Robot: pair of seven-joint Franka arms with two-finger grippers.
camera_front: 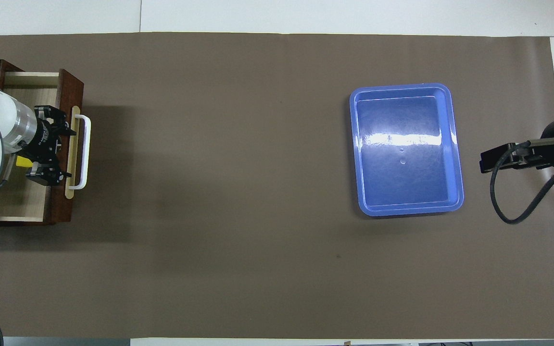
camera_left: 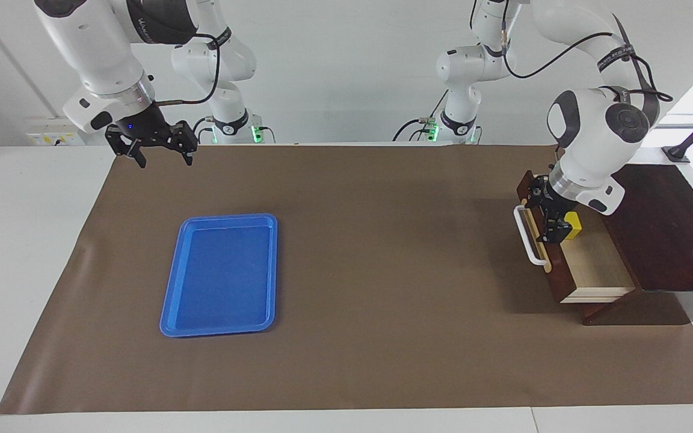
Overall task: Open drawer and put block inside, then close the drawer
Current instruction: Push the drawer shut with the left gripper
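The dark wooden drawer (camera_left: 596,264) stands part-way out of its box (camera_left: 659,228) at the left arm's end of the table. Its white bar handle (camera_left: 530,243) faces the table's middle. The yellow block (camera_left: 574,225) lies inside the drawer, partly hidden by my left gripper. My left gripper (camera_left: 548,213) is open, with its fingers against the drawer's front panel, just outside it. In the overhead view the drawer (camera_front: 22,202), handle (camera_front: 83,151), block (camera_front: 22,162) and left gripper (camera_front: 53,144) show the same. My right gripper (camera_left: 154,144) is open and waits in the air over the right arm's end of the table.
A flat blue tray (camera_left: 220,273) lies on the brown mat toward the right arm's end; it also shows in the overhead view (camera_front: 404,149). The right gripper (camera_front: 493,161) and its cable hang beside the tray.
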